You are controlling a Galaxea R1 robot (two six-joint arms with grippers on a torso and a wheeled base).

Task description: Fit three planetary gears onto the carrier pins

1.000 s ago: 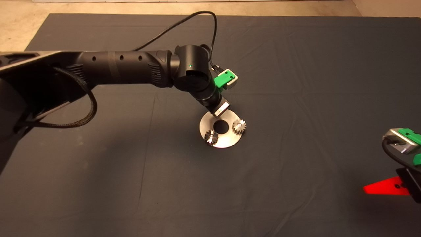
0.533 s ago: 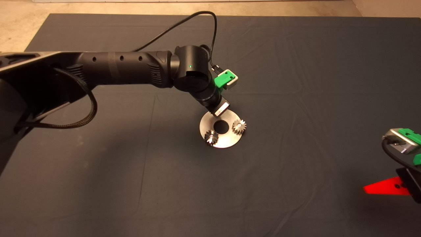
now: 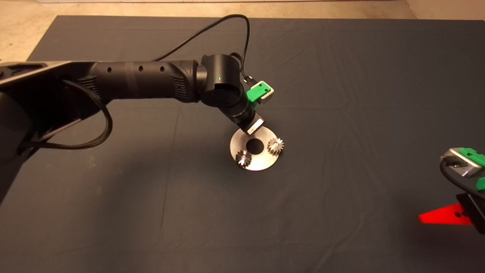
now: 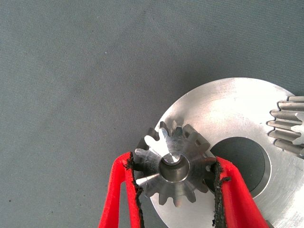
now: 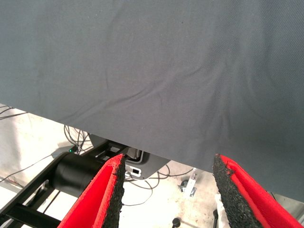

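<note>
A dark mat (image 3: 341,94) covers the table. The left arm (image 3: 144,79) reaches in from the left edge of the head view, nearly level along its forearm, then bends down at the wrist so the tool points steeply at the mat's middle. A black cable (image 3: 227,26) loops up from the wrist.

Below the wrist lies the round silver disc (image 3: 265,161) with its large centre hole. In the head view 2 planetary gears sit on it: one gear (image 3: 276,146) on the right side of the hole, another gear (image 3: 243,158) at the lower left.

The left gripper (image 4: 175,183) is over the disc's far edge, hidden by the wrist in the head view. In the left wrist view its 2 red fingers (image 4: 118,190) are closed part-way onto a third gear (image 4: 173,164), the black pads pressed against teeth on opposite sides. This gear lies flat over the disc's rim, and a shiny carrier pin (image 4: 173,160) shows inside its bore. A neighbouring gear (image 4: 287,126) peeks in at the edge of that view.

The right gripper (image 5: 166,190) waits at the lower right edge of the head view, its fingers partly open with nothing between them, over the mat's edge; floor, cables and a black frame show beyond.

No writing is readable anywhere.
</note>
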